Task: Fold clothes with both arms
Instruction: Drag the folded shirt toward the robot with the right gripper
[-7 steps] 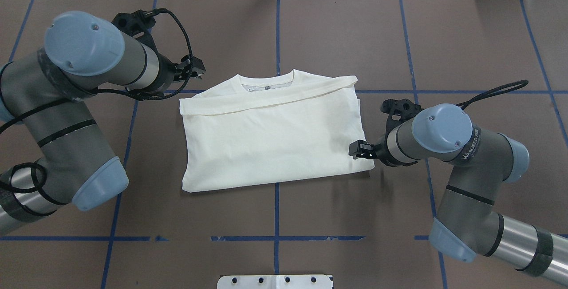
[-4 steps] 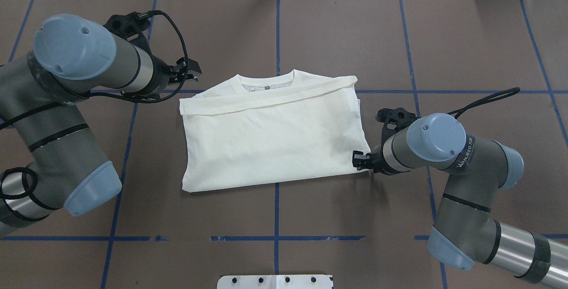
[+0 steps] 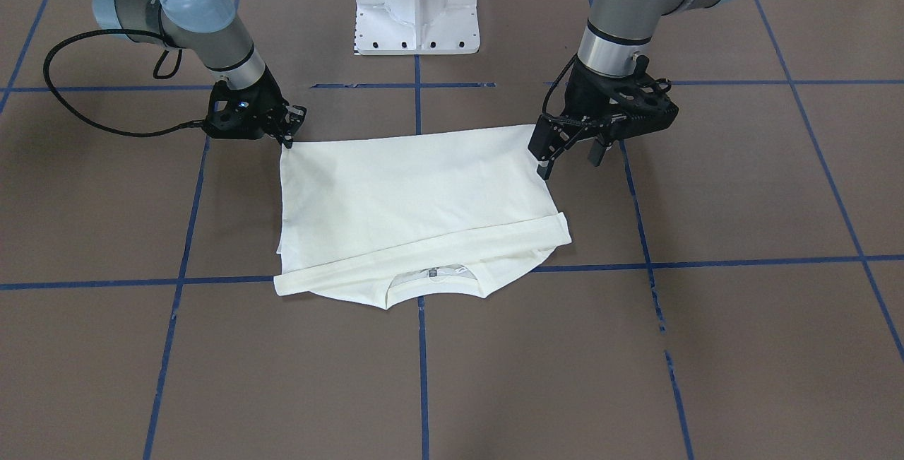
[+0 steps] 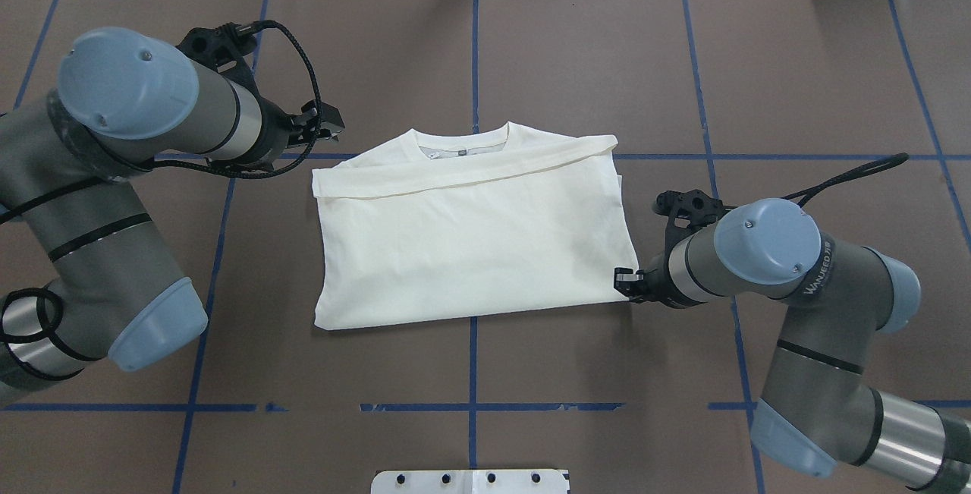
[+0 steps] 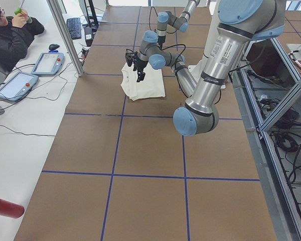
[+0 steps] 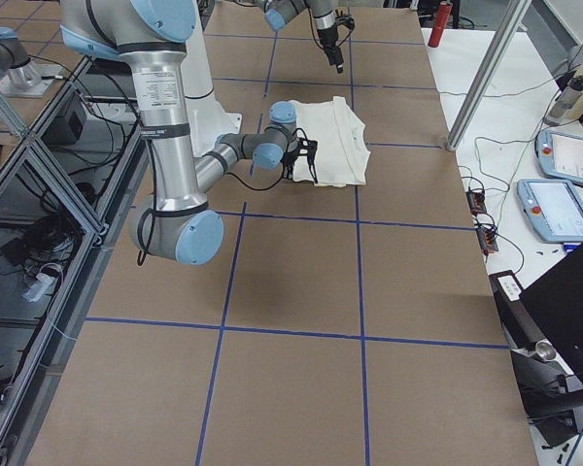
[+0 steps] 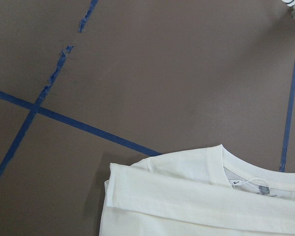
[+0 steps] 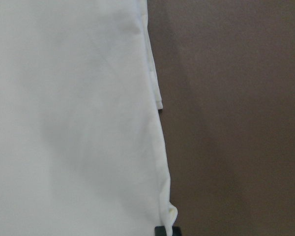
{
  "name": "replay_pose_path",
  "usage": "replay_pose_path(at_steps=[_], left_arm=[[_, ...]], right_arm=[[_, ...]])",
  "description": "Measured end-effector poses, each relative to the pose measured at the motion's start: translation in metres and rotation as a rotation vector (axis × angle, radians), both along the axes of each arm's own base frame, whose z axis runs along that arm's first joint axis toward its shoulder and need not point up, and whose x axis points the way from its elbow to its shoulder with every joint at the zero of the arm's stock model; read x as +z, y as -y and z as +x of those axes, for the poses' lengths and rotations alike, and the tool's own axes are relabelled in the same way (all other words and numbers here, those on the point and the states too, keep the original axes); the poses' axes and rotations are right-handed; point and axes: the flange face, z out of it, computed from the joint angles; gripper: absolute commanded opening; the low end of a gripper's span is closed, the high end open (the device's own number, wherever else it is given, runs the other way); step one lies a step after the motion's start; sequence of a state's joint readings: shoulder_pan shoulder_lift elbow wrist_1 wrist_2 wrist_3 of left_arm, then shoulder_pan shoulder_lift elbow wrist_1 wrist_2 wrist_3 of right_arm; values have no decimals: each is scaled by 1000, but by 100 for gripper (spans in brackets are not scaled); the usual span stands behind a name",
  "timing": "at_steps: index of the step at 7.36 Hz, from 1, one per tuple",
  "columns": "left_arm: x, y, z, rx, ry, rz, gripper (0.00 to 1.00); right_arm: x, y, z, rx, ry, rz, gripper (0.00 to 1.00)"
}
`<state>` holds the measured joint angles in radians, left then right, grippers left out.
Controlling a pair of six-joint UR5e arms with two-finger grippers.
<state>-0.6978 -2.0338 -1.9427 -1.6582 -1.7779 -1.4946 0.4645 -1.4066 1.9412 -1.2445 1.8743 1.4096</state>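
We found the right hand (image 4: 623, 282) pinching the cream T-shirt's (image 4: 470, 232) lower-right corner; the left hand (image 3: 571, 156), fingers spread, hung clear at upper left.

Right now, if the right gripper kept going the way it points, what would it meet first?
The right gripper points at the T-shirt's near right corner, and it has already met that corner: it is pinching it now.

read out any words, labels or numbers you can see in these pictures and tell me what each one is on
"WANJEED" on a dark band round the right arm, overhead view.
Neck label inside the T-shirt collar: too small to read.
White sticker on the left arm, left side view: blurred, unreadable.
Paper label at the table's far right corner: unreadable.
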Motion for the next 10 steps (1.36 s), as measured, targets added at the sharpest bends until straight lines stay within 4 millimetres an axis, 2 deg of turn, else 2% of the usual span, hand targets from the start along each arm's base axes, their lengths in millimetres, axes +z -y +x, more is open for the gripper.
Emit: replay_pose_path(at_steps=[2, 3, 4, 5, 6, 7, 8, 10], left_arm=[[-4, -6, 5, 10, -6, 7, 100], [-8, -11, 8, 18, -17, 13, 100], [-11, -17, 12, 29, -28, 19, 100], [-13, -23, 17, 41, -33, 22, 100], [-13, -27, 21, 55, -35, 25, 100], [-12, -37, 31, 81, -39, 27, 100], [-9, -59, 52, 118, -45, 8, 100], [1, -113, 99, 163, -67, -93, 99]], right_arm=[[4, -71, 30, -64, 3, -33, 0], [8, -111, 34, -109, -10, -56, 0], [9, -145, 33, -144, -19, -75, 64], [7, -168, 34, -164, -21, -91, 100], [3, -178, 34, -171, -17, -99, 100], [-7, -180, 31, -160, 4, -90, 100], [-26, -173, 22, -119, 45, -56, 100], [-68, -136, 16, 13, 136, 15, 100]])
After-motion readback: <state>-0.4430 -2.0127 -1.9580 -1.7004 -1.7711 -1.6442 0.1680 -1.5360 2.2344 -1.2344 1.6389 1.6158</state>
